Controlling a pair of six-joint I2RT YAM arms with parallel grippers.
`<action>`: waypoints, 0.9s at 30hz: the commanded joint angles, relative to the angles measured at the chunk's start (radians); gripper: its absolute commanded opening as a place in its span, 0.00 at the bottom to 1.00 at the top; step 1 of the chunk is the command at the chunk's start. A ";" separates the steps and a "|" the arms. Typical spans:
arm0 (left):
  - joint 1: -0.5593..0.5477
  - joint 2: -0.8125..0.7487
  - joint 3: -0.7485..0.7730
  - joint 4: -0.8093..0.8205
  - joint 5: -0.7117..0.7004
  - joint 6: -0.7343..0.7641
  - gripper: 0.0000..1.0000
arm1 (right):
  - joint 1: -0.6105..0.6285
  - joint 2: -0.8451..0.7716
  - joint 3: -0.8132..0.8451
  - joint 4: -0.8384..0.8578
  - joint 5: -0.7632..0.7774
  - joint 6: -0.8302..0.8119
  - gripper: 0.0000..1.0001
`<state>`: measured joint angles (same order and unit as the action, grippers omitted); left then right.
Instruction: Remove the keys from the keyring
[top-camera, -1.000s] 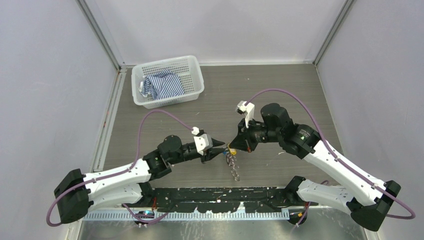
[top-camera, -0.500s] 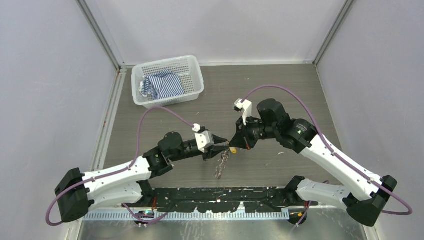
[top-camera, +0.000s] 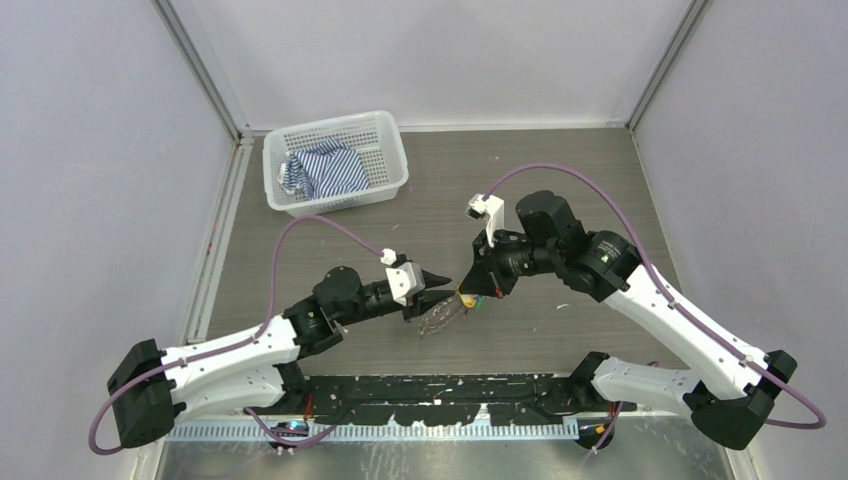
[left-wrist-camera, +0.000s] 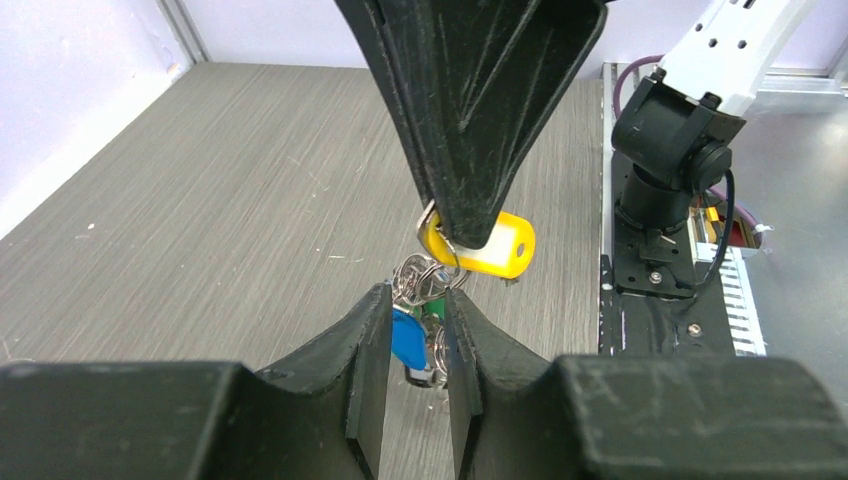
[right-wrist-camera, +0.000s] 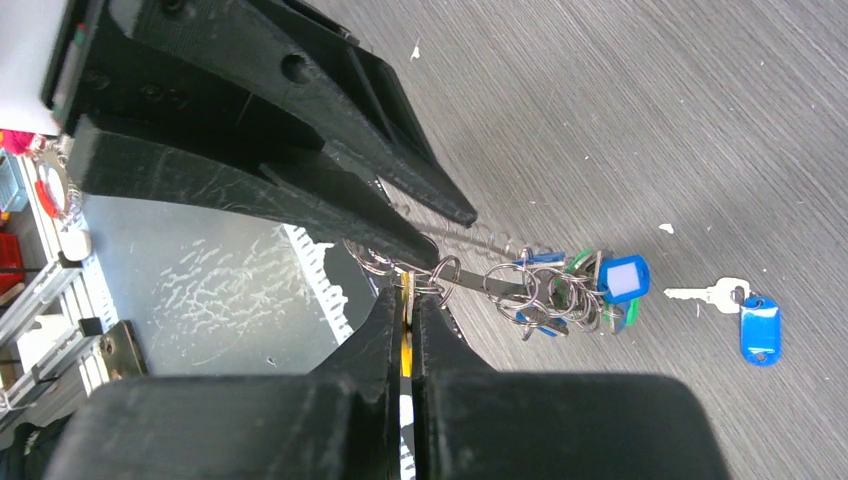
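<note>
- Top external view: two white-and-black robot arms reach in from the near edge of a grey wood-grain table (top-camera: 560, 170). They meet tip to tip near its middle.
- The left gripper (top-camera: 441, 284) points right. The right gripper (top-camera: 468, 293) points left and downward. Their tips are just beside each other.
- The keys (top-camera: 440, 319) form a small silvery bunch that trails down and to the left from that meeting point, between the two arms.
- Left wrist view: the right gripper comes down from above, pinched tight on a yellow tag (left-wrist-camera: 490, 246).
- Just under that tag hangs the keyring (left-wrist-camera: 418, 274), seen as a cluster of thin silvery rings.
- The left gripper's two black fingers (left-wrist-camera: 365, 370) stand a narrow gap apart. A blue tag (left-wrist-camera: 407, 340) and a few keys sit in that gap. Whether the fingers press on them cannot be told.
- Right wrist view: the bunch hangs off the rings at the right gripper's tips, showing green and blue tags, one with a white label.
- The left gripper's tips sit right at the rings.
- A loose key (right-wrist-camera: 708, 293) with its own blue fob lies flat on the table, near the bunch but apart from it.
- At the far left of the table, well away from the grippers, stands a white mesh basket (top-camera: 388, 140). It holds a blue-and-white striped cloth (top-camera: 322, 170).
</note>
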<state>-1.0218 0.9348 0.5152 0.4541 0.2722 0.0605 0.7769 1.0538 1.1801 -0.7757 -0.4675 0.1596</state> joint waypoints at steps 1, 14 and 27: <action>0.000 0.018 -0.018 0.088 -0.046 0.007 0.27 | 0.000 -0.006 0.064 0.028 -0.040 0.002 0.01; 0.001 0.025 -0.038 0.165 0.021 -0.027 0.28 | 0.000 -0.003 0.076 0.010 -0.039 -0.006 0.01; 0.001 0.047 -0.047 0.221 0.068 -0.067 0.30 | 0.001 0.003 0.079 -0.011 -0.024 -0.019 0.01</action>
<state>-1.0214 0.9798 0.4706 0.5945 0.3180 0.0109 0.7769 1.0607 1.2026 -0.8299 -0.4767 0.1524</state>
